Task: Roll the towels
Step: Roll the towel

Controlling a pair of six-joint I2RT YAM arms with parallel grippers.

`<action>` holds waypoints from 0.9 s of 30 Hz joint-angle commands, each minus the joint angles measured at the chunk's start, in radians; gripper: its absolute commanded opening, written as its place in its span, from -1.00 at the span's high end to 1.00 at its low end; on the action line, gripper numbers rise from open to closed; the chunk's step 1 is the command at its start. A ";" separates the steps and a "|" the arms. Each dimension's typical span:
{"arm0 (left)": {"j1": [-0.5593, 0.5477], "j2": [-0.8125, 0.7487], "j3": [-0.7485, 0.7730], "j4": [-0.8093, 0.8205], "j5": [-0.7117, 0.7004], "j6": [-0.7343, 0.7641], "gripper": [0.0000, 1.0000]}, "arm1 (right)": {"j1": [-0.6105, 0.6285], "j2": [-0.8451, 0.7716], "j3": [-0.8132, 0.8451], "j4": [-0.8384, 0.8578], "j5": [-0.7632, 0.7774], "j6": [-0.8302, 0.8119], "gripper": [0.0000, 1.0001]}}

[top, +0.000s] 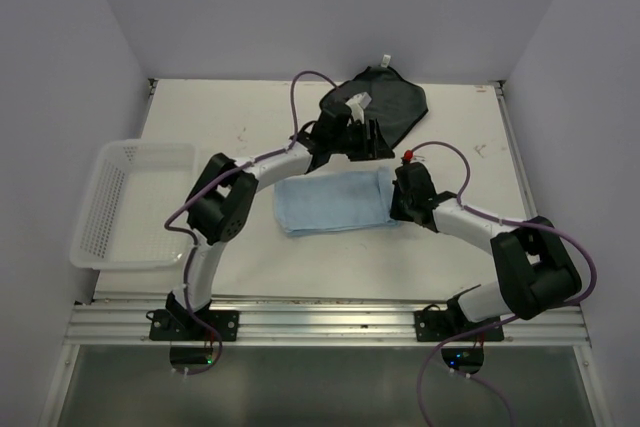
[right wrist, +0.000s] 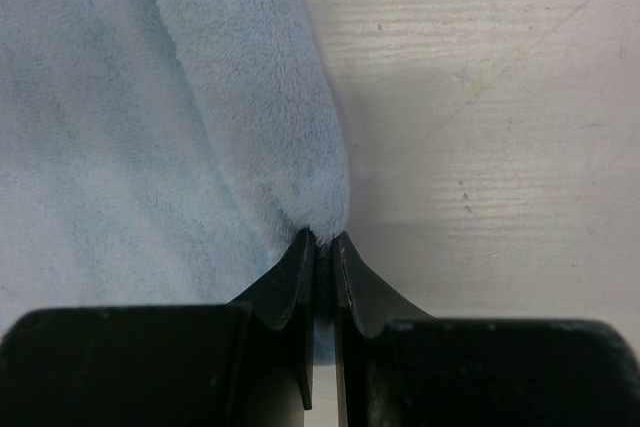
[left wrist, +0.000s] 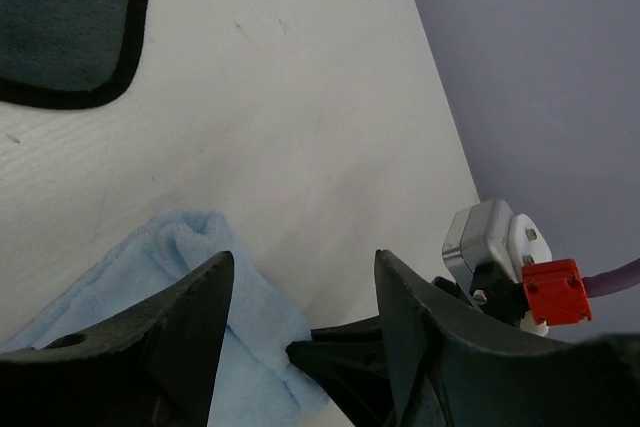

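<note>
On the middle of the table lies the blue towel, long from left to right. The right gripper is at its right end, pinched tight on a fold there, so I think the roll should go to the left. The left gripper hangs part open over the far right corner, holding nothing. The dark towel lies at the back.

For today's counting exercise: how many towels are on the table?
2. The blue towel lies in the middle, its right edge pinched by the right claw; the black towel lies farther back.
</note>
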 commanded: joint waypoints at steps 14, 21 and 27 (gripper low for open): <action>-0.021 0.128 -0.002 0.080 0.042 -0.069 -0.22 | -0.001 0.011 -0.001 -0.019 0.044 0.003 1.00; -0.021 0.180 0.080 0.011 0.016 -0.031 -0.22 | 0.004 0.004 -0.008 -0.019 0.055 0.000 1.00; -0.021 0.205 0.107 -0.003 0.010 -0.023 -0.21 | 0.015 0.014 -0.002 -0.016 0.064 -0.005 1.00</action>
